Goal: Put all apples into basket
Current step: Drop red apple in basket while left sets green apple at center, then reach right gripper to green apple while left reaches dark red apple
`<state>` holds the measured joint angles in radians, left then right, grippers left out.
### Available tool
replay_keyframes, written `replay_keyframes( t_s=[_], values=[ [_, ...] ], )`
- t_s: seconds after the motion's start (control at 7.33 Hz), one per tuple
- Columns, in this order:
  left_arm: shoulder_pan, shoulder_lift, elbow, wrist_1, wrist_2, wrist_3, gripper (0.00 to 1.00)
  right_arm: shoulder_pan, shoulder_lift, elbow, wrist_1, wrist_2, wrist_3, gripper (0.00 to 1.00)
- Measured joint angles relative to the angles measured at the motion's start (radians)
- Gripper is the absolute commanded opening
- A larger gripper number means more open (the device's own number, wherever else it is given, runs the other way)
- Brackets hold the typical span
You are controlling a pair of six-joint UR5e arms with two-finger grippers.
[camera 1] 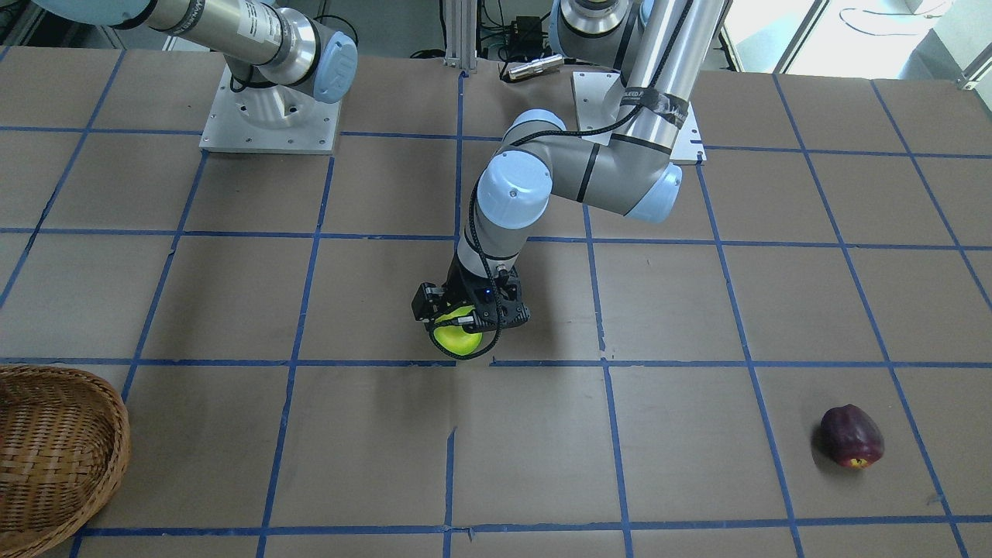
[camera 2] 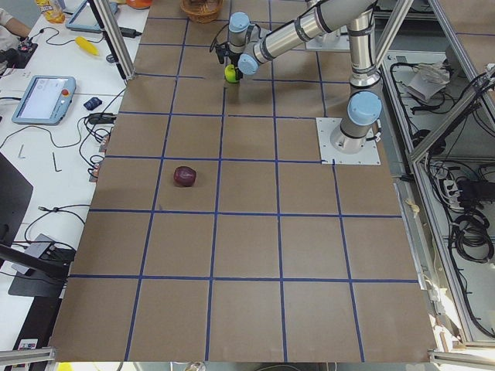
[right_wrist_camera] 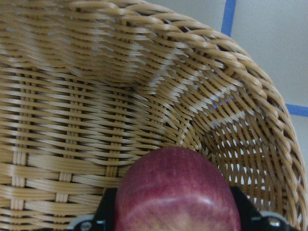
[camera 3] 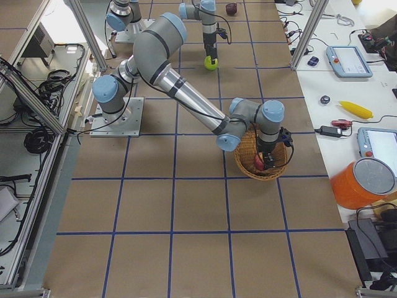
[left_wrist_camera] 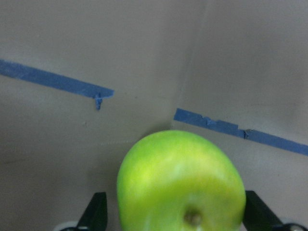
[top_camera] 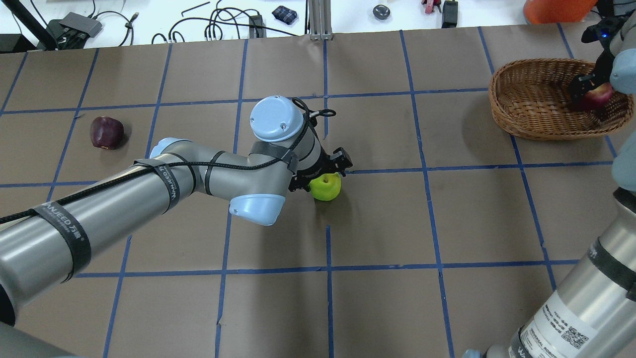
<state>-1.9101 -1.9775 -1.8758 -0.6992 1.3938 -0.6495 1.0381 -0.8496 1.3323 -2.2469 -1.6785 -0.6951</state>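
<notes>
One green apple [top_camera: 325,186], arm strap [top_camera: 171,181] printed WANJEED

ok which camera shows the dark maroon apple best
Exterior front-facing: the maroon apple is large, unblocked, its yellowish end visible. Overhead exterior shows it clearly too, exterior left smaller, exterior right tiny at the far edge. Neither wrist view shows it.

A robotics lab: robot arms [camera 3: 173,81] bolted to a tape-gridded table [camera 2: 247,309], teach pendants [camera 2: 42,99] at left, cables [camera 2: 464,232] at right, aluminium framing [top_camera: 319,20] top centre.
</notes>
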Motion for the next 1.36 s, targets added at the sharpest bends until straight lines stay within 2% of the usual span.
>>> replay_keyframes(
  t_s=[0.14, 0.41, 0.68, 0.95, 1.09, 1.36],
  values=[
    [0.015, 0.019, 0.036, -0.070, 0.003, 0.016, 1.00, -0.003, 0.002, -0.001, -0.001, 0.000, 0.002, 1.00],
    [0.100, 0.065, 0.178, -0.330, 0.049, 0.167, 1.00, 0.000, -0.029, -0.003, 0.026, -0.003, 0.008, 1.00],
    [0.242, 0.093, 0.308, -0.541, 0.077, 0.409, 1.00, 0.053, -0.138, -0.003, 0.183, 0.002, 0.040, 1.00],
    [0.426, 0.092, 0.353, -0.611, 0.085, 0.613, 1.00, 0.191, -0.283, 0.007, 0.432, 0.026, 0.200, 1.00],
    [0.521, 0.080, 0.373, -0.613, 0.108, 0.677, 1.00, 0.271, -0.331, 0.017, 0.517, 0.071, 0.303, 1.00],
    [0.670, 0.023, 0.432, -0.606, 0.177, 0.840, 1.00, 0.465, -0.363, 0.059, 0.564, 0.132, 0.589, 1.00]
  ],
)
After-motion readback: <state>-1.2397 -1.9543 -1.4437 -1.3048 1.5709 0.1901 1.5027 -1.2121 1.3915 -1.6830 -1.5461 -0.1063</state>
